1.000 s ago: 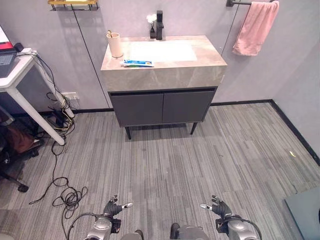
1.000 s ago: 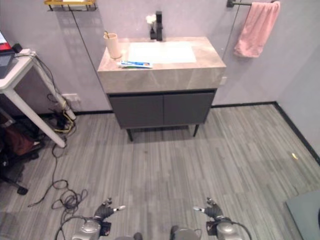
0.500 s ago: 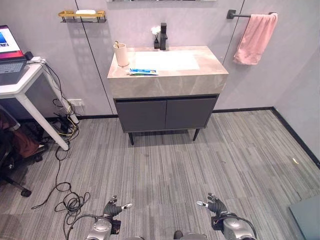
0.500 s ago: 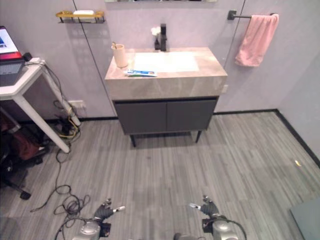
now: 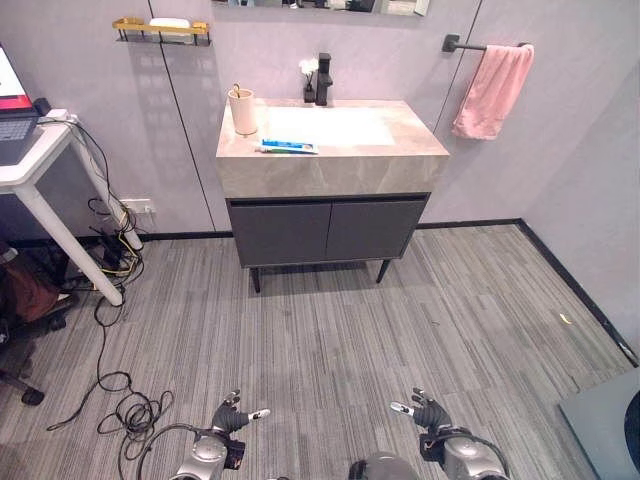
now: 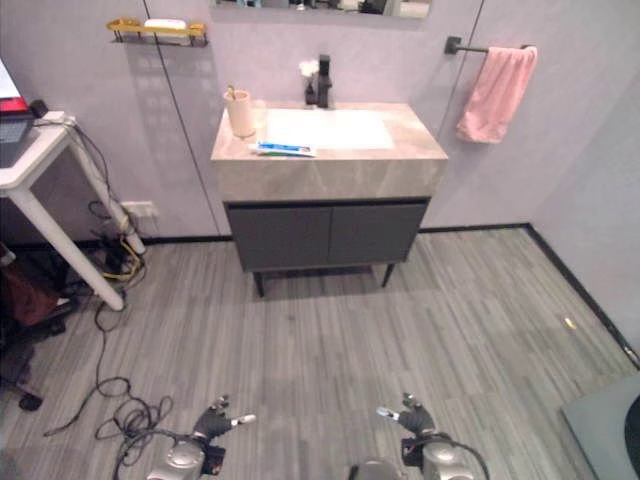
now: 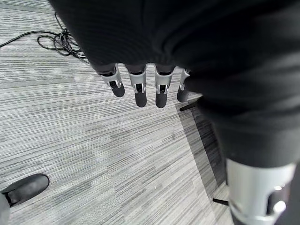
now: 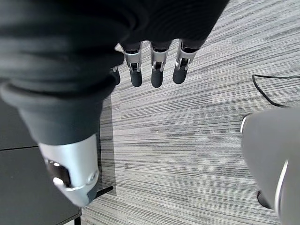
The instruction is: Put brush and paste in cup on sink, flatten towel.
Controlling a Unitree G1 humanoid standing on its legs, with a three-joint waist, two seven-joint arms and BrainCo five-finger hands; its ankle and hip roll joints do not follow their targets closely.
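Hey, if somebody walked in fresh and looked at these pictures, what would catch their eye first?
Probably the pink towel, hanging bunched on a bar on the back wall, right of the sink. Next, the stone-topped sink cabinet against that wall, with a cup at its left rear corner and a toothpaste tube lying flat in front of it. Low down, the left hand and right hand hang open over the striped floor.

No writing, label or number can be made out anywhere here; the tube of paste (image 5: pixel 285 146) on the sink top (image 5: pixel 400 150) carries blue and white print, but it is too small to read, and the laptop (image 5: pixel 12 112) screen at the side shows nothing legible
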